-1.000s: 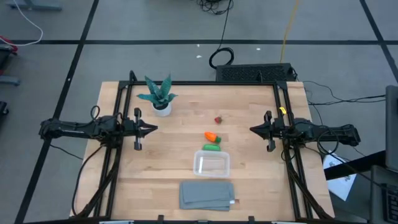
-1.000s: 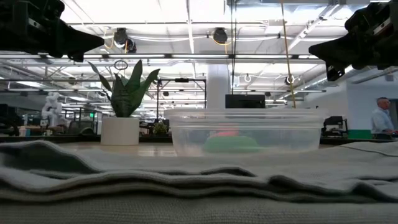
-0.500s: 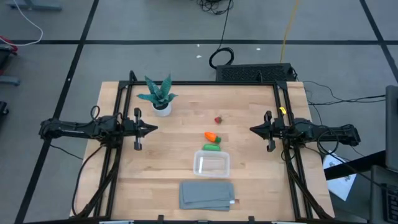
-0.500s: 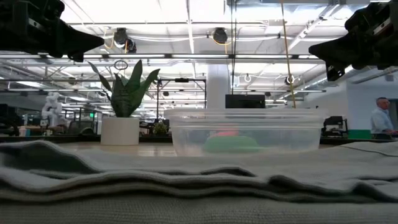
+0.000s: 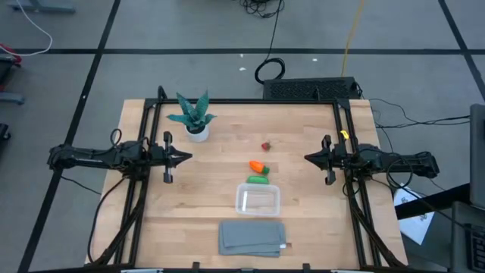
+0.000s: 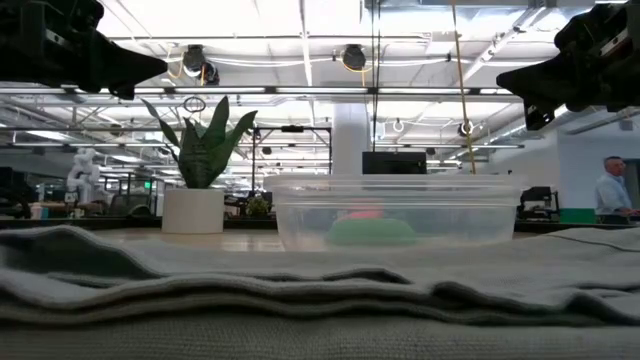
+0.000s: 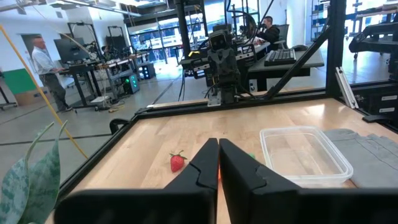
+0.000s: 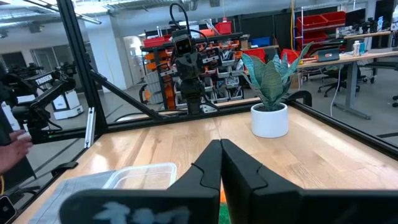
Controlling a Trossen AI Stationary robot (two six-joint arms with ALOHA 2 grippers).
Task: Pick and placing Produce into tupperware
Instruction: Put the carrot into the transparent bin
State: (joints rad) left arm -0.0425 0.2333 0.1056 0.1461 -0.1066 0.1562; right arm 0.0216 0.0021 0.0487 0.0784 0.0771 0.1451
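On the wooden table lie a small red berry (image 5: 265,146), an orange carrot with a green tip (image 5: 258,167) and a green pod (image 5: 257,180). The clear tupperware tub (image 5: 258,200) stands just in front of the pod, nothing inside it. The berry (image 7: 178,162) and tub (image 7: 303,153) also show in the left wrist view. My left gripper (image 5: 189,157) is shut and empty, above the table's left side. My right gripper (image 5: 306,158) is shut and empty, above the right side. Both point toward the table's middle.
A teal-leaved plant in a white pot (image 5: 196,120) stands at the far left. A folded grey cloth (image 5: 253,237) lies at the near edge, in front of the tub. Black frame rails (image 5: 151,114) run along the table's sides. People stand in the room beyond.
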